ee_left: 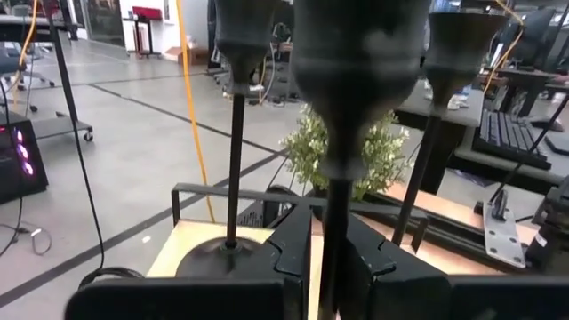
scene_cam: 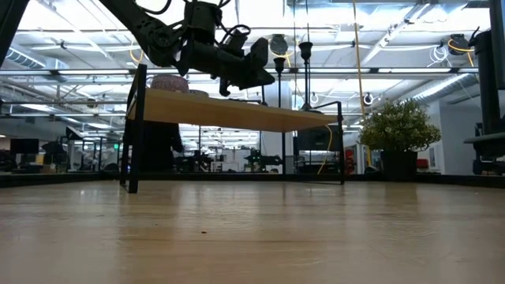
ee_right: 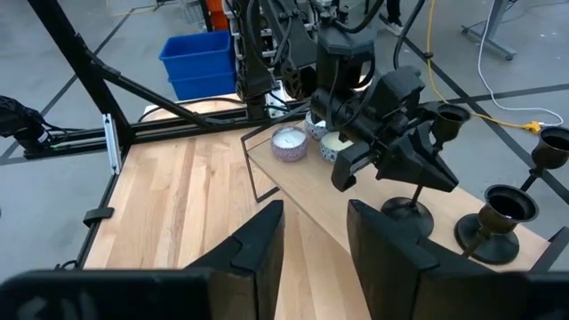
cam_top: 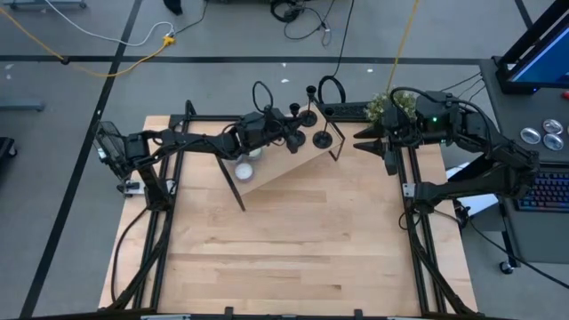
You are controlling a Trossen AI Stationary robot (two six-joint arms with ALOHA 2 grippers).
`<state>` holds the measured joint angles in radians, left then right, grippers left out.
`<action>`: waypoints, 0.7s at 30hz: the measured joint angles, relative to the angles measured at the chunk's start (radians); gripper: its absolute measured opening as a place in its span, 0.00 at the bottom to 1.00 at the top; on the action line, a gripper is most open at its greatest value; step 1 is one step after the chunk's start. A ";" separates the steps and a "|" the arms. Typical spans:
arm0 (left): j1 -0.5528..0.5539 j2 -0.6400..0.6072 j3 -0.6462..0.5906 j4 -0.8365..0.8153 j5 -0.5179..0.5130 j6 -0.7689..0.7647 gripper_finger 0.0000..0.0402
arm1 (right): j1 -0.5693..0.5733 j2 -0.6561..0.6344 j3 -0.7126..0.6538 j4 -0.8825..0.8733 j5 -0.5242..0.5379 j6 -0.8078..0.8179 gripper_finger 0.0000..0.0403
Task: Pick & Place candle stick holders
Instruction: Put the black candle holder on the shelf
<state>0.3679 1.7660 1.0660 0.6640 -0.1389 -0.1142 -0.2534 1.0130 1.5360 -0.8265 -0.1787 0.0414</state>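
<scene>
Three black candlestick holders stand on a small raised wooden shelf at the table's far middle. My left gripper reaches in from the table's left and is shut on one holder, whose cup fills the left wrist view. The two other holders stand free on their round bases on the shelf's right end; they also show in the left wrist view. My right gripper is open and empty at the table's far right. My left gripper pinches the holder's thin stem between its two fingers, high on the stem. The fingers come level from the table's left and lie across the stem. The holder is upright, and its round base rests on the shelf.
Three round white tealight candles sit on the shelf's left end, behind my left gripper. A small potted plant stands at the far edge near my right gripper. The near half of the wooden table is bare wood.
</scene>
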 joint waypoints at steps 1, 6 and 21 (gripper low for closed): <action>0.000 0.000 0.000 -0.007 0.000 -0.001 0.09 | 0.000 0.000 0.000 0.000 0.000 0.000 0.29; -0.011 0.000 0.000 -0.013 0.001 0.003 0.09 | 0.000 0.000 0.000 0.000 0.000 0.000 0.29; -0.010 0.000 0.000 -0.011 0.008 0.004 0.35 | 0.000 0.000 0.000 0.000 -0.001 0.000 0.29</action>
<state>0.3576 1.7660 1.0660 0.6529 -0.1308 -0.1102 -0.2535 1.0130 1.5360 -0.8265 -0.1795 0.0410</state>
